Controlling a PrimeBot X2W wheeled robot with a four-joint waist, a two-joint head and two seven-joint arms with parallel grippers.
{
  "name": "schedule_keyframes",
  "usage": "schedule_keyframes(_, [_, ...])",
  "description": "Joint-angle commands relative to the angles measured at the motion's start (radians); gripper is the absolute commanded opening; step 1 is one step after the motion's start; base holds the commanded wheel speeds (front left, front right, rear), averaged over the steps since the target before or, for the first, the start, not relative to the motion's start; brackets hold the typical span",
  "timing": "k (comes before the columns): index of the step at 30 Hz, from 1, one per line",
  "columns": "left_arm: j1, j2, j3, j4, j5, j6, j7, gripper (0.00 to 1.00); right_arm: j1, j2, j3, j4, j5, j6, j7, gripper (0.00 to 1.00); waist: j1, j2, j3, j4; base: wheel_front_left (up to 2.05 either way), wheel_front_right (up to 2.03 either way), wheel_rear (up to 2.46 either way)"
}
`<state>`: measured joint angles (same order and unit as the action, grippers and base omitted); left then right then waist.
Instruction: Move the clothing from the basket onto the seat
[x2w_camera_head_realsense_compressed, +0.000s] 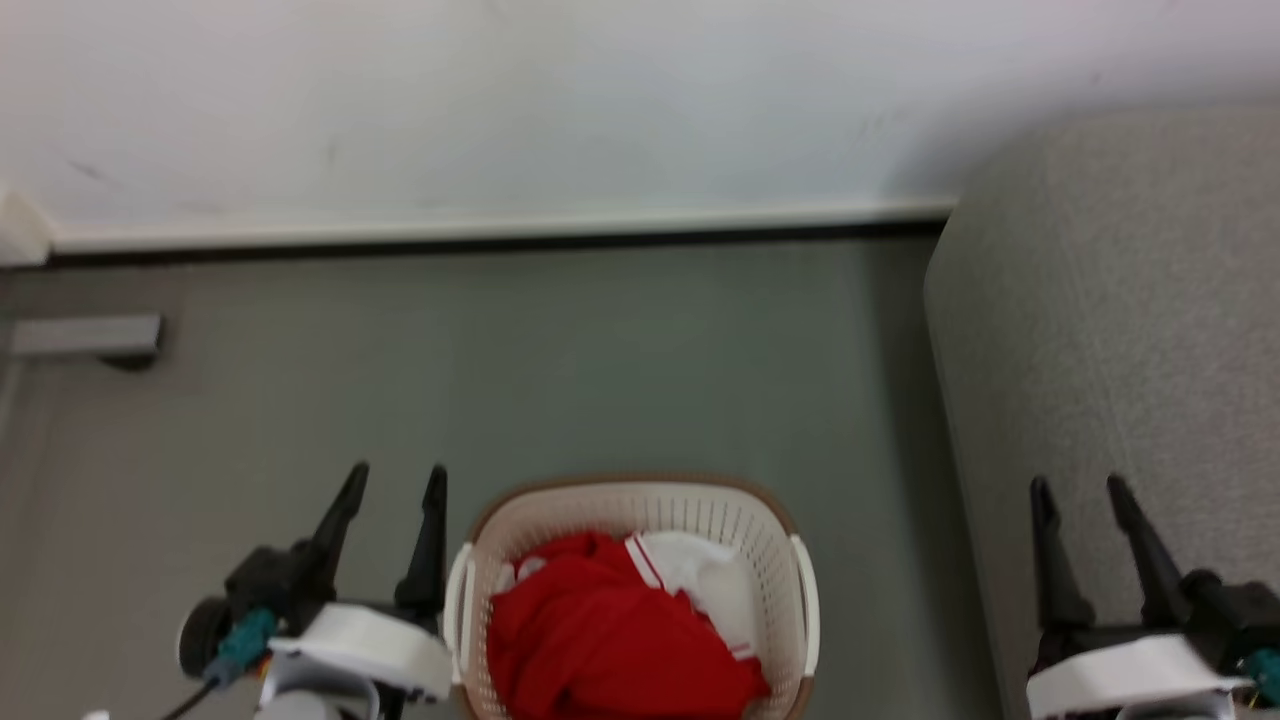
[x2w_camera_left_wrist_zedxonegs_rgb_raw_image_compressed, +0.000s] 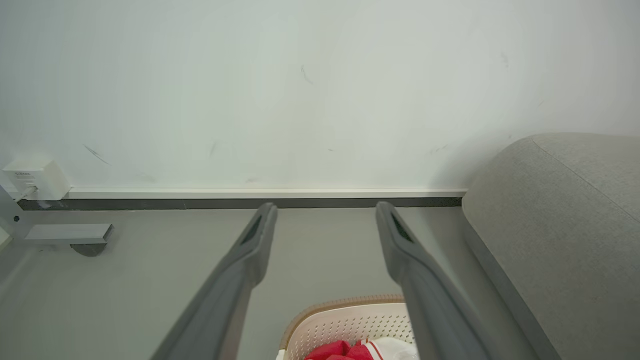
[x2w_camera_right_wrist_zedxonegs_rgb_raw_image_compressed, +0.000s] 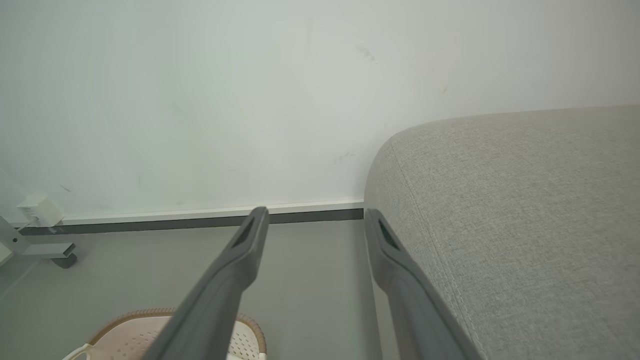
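Note:
Red clothing (x2w_camera_head_realsense_compressed: 600, 630) with a white striped part lies heaped in the cream basket (x2w_camera_head_realsense_compressed: 760, 520), which stands on the floor at the bottom centre of the head view. The left wrist view catches the basket (x2w_camera_left_wrist_zedxonegs_rgb_raw_image_compressed: 345, 320) and a bit of the clothing (x2w_camera_left_wrist_zedxonegs_rgb_raw_image_compressed: 332, 351) at its bottom edge. My left gripper (x2w_camera_head_realsense_compressed: 395, 480) (x2w_camera_left_wrist_zedxonegs_rgb_raw_image_compressed: 325, 212) hovers open just left of the basket, nothing between its fingers. The grey seat (x2w_camera_head_realsense_compressed: 1120, 330) (x2w_camera_right_wrist_zedxonegs_rgb_raw_image_compressed: 525, 215) fills the right side. My right gripper (x2w_camera_head_realsense_compressed: 1080, 490) (x2w_camera_right_wrist_zedxonegs_rgb_raw_image_compressed: 315, 215) is open and empty over the seat's left edge.
A white wall with a skirting board (x2w_camera_head_realsense_compressed: 500, 228) runs along the back of the grey floor. A grey metal foot (x2w_camera_head_realsense_compressed: 85, 335) sits on the floor at far left, with a small white box (x2w_camera_left_wrist_zedxonegs_rgb_raw_image_compressed: 35, 177) on the wall above it.

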<state>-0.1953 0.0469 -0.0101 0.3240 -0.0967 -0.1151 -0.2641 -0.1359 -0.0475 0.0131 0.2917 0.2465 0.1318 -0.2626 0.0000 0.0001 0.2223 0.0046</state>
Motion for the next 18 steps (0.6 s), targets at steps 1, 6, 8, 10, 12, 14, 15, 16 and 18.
schedule_keyframes(1, [-0.061,0.006,-0.010,0.006,0.007,-0.005,-0.001,1.00,-0.048,-0.005,-0.016,-0.022,-0.003,-0.002,-0.003,1.00,0.0000,-0.0001,0.172,-0.005,0.00,0.00,0.00])
schedule_keyframes(6, [-0.158,0.007,-0.034,0.012,0.025,-0.007,-0.001,1.00,-0.119,-0.005,-0.041,-0.063,-0.009,-0.002,-0.003,1.00,0.0000,-0.0001,0.314,-0.004,0.00,0.00,0.00])
schedule_keyframes(8, [-0.203,0.013,-0.053,0.025,0.039,-0.010,-0.001,1.00,-0.153,-0.005,-0.049,-0.082,-0.014,-0.002,-0.003,1.00,0.0000,-0.0001,0.377,-0.005,0.00,0.00,0.00])
schedule_keyframes(10, [-0.244,0.021,-0.077,0.053,0.051,-0.012,-0.001,1.00,-0.189,-0.005,-0.054,-0.099,-0.017,-0.002,-0.003,1.00,0.0000,-0.0001,0.431,-0.009,0.00,0.00,0.00])
schedule_keyframes(12, [-0.280,0.031,-0.103,0.091,0.056,-0.013,-0.001,1.00,-0.217,-0.005,-0.055,-0.112,-0.015,-0.002,-0.003,1.00,0.0000,-0.0001,0.473,-0.015,0.00,0.00,0.00])
schedule_keyframes(14, [-0.313,0.040,-0.142,0.148,0.062,-0.014,0.000,1.00,-0.245,-0.005,-0.051,-0.123,-0.008,-0.002,-0.003,1.00,0.0000,-0.0001,0.505,-0.024,0.00,0.00,0.00])
schedule_keyframes(15, [-0.330,0.044,-0.169,0.181,0.060,-0.015,0.009,1.00,-0.257,-0.005,-0.049,-0.127,-0.006,-0.002,-0.003,1.00,0.0000,-0.0001,0.515,-0.028,0.00,0.00,0.00])
schedule_keyframes(16, [-0.347,0.049,-0.201,0.209,0.052,-0.015,0.026,1.00,-0.266,-0.005,-0.043,-0.132,-0.003,-0.002,-0.003,1.00,0.0000,-0.0001,0.523,-0.034,0.00,0.00,0.00])
schedule_keyframes(18, [-0.381,0.068,-0.269,0.251,0.035,-0.014,0.064,1.00,-0.281,-0.005,-0.028,-0.149,0.002,-0.002,-0.003,1.00,0.0000,-0.0001,0.535,-0.048,0.00,0.00,0.00])
